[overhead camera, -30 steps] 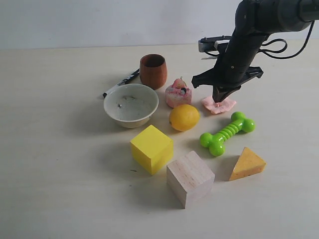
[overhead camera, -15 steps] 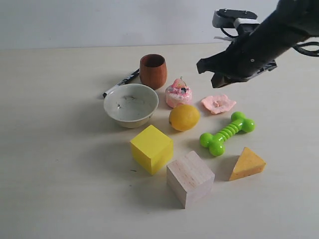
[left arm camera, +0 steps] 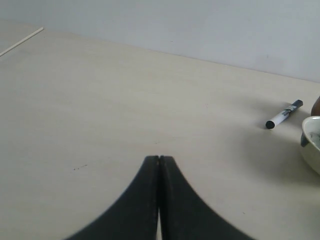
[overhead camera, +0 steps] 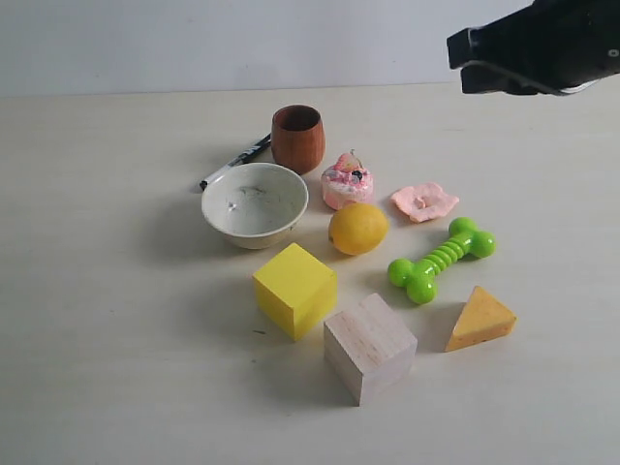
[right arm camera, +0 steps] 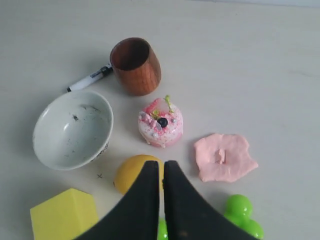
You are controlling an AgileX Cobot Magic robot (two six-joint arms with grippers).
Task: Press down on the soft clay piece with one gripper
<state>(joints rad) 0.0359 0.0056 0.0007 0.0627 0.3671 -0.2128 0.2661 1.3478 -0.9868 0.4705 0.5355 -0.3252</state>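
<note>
Soft clay piece [overhead camera: 424, 201] flat on desk [overhead camera: 116, 368], right of centre, nearer far edge; dented mid. Right gripper [right arm camera: 161, 164] pressed together, empty, hangs high toward far-right corner; clay lies below, centre-ward. Left gripper [left arm camera: 159, 158] closed, well apart; right arm nearer.

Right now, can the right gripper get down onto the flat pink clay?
Likely yes: the soft clay piece lies uncovered, clear of the cake-shaped chunk and green bone toy, and the right gripper hangs shut overhead.
</note>
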